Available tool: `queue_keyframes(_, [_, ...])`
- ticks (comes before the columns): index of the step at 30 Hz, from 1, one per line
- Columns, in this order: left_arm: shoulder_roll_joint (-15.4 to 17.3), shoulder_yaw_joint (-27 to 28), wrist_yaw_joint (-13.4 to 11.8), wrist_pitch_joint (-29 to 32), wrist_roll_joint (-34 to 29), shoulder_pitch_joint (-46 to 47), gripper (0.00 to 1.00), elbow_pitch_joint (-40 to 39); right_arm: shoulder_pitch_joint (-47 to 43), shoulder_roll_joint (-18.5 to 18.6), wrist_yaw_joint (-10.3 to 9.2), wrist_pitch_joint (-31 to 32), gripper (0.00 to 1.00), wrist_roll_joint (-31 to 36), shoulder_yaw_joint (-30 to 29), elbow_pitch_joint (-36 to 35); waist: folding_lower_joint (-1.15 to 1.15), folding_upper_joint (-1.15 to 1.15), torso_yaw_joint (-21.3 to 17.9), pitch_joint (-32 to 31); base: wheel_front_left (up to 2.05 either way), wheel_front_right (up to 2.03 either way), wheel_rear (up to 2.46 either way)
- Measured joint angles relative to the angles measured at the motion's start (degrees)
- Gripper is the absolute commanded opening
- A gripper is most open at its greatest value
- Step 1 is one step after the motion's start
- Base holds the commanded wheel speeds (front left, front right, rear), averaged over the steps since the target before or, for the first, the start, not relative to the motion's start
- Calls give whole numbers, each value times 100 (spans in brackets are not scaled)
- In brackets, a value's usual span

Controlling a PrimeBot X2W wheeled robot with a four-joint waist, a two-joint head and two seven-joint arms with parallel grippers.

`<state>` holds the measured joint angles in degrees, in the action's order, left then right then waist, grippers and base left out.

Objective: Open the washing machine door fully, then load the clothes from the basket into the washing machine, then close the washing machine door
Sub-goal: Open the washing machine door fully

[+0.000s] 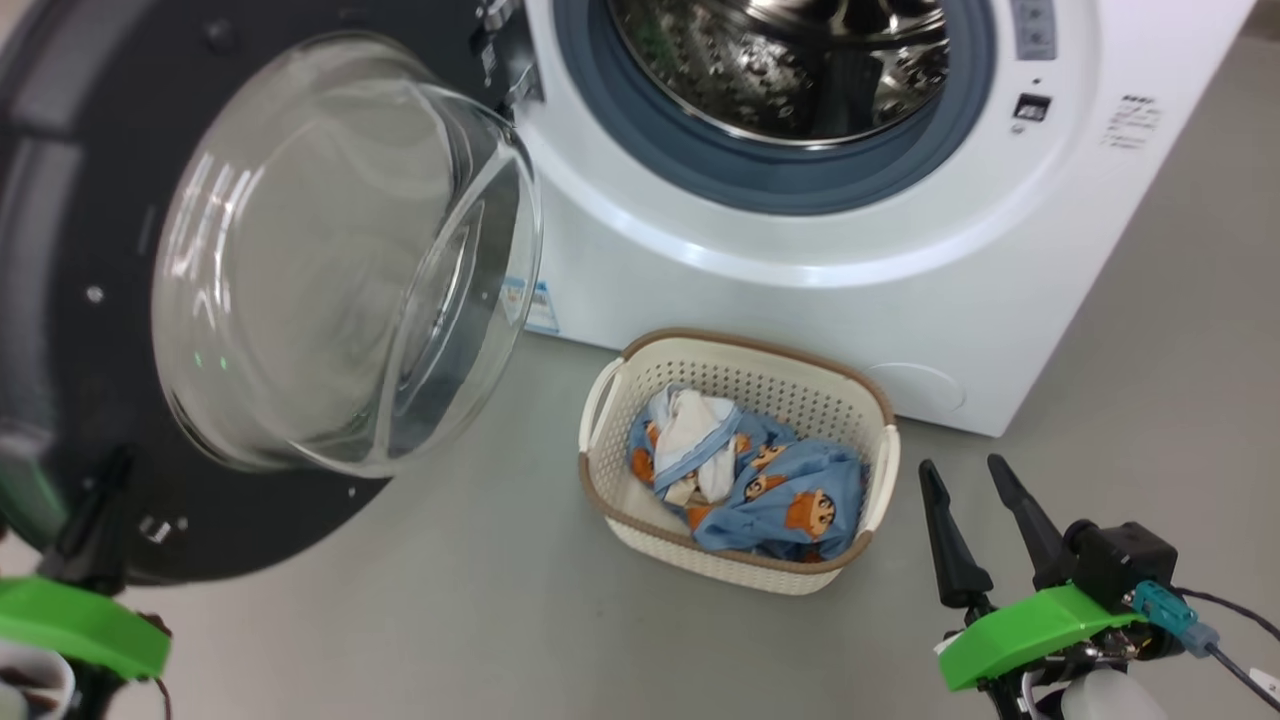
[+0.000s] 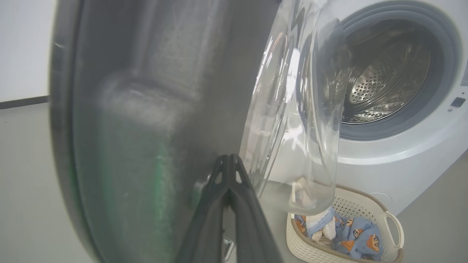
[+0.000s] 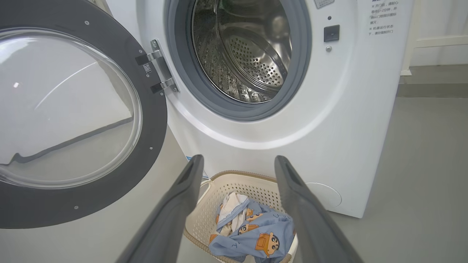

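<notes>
Bare grey floor (image 1: 450, 620) runs under everything, up to the white front of the machine. Nearest on the robot's right, the right claw (image 1: 960, 468) hangs low over that floor, its two dark fingers spread wide with nothing between them. Nearest on the left, the left claw (image 2: 229, 160) has its fingers pressed together to one point, holding nothing. It is close up at the inner black ring of the washing machine door (image 1: 100, 400) — whether the tip touches the ring I cannot tell.

Just beyond the right claw, ahead and a little to its left, the basket (image 1: 745, 342) sits on the floor. In the right wrist view it lies straight down the line between the fingers. Its long axis, handle to handle, runs roughly along the machine's front, so one handle end faces the right claw. The clothes (image 1: 790, 490) are heaped inside, with blue printed fabric toward the nearer right end and white cloth with blue trim on top toward the left.

The door stands swung well out to the left, its glass bowl (image 1: 330, 250) bulging toward the basket but apart from it. Behind the basket, the washing machine (image 1: 800, 290) shows the mouth of its steel drum (image 1: 800, 70) open. By my reading the right arm is plainly the nearer one for the first pick — a short reach forward and down.
</notes>
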<state>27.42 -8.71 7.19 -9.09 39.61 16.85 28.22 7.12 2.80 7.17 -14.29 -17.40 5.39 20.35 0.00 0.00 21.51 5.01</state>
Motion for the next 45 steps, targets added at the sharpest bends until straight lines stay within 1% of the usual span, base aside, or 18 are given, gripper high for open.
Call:
queue_keyframes(4, [126, -80, 60, 1, 24, 395, 0, 459, 96, 2, 0, -1, 100, 0, -20, 4, 0, 0, 112, 136, 0, 0, 0])
queue_keyframes(9, [325, -270, 60, 1, 148, 878, 0, 1070, 222, 4, 0, -1, 100, 0, -34, 19, 0, 0, 224, 317, 0, 0, 0])
queue_keyframes(20, [681, -1226, 86, -12, 748, 1945, 0, 2084, 518, 13, 0, -1, 100, 25, -46, 90, 0, 0, 425, 634, 0, 0, 0])
queue_keyframes(23, [823, -1500, 83, -109, 943, 2259, 0, 2346, 572, 26, 0, -1, 100, 25, -41, 120, 0, 0, 465, 708, 0, 0, 0])
queue_keyframes(33, [994, -2258, 82, -202, 1541, 2650, 0, 2586, 685, 35, 0, -1, 100, 21, 14, 185, 0, 0, 466, 750, 0, 0, 0])
queue_keyframes(40, [1112, -2679, 82, -281, 1884, 2758, 0, 2642, 684, 38, 0, -1, 100, -12, 23, 197, 0, 0, 395, 747, 0, 0, 0])
queue_keyframes(45, [1135, -2929, 82, -358, 2067, 2778, 0, 2707, 683, 40, 0, -1, 100, -22, 24, 200, 0, 0, 356, 702, 0, 0, 0])
